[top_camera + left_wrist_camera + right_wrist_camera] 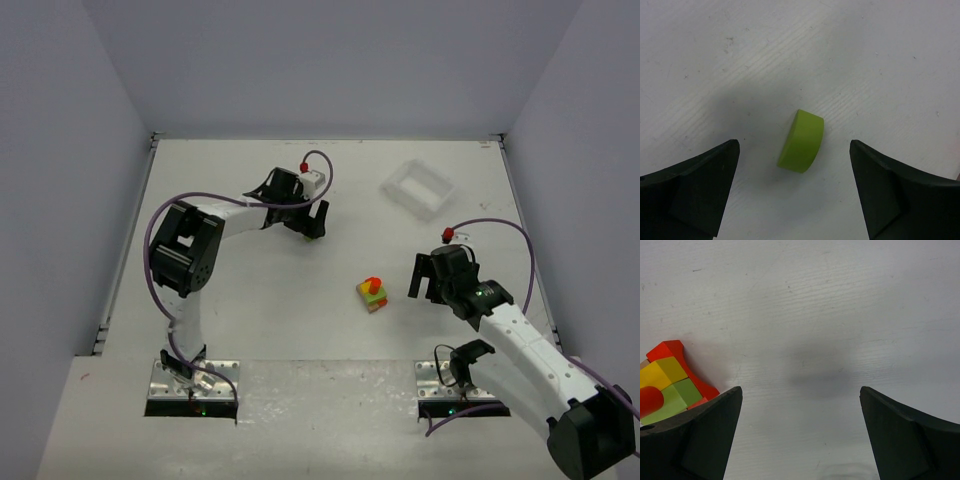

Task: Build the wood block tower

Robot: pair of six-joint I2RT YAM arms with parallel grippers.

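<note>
pincers gape empty: left pincer straddles green block, right pincer near tower.

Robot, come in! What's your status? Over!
Left claw open, straddling green half-round wooden block. Right claw open, empty. Multicolour wood block tower standing. Nothing blocking.

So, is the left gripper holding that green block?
No, the green block lies on the table between the left gripper's open jaws, touching neither.
</note>
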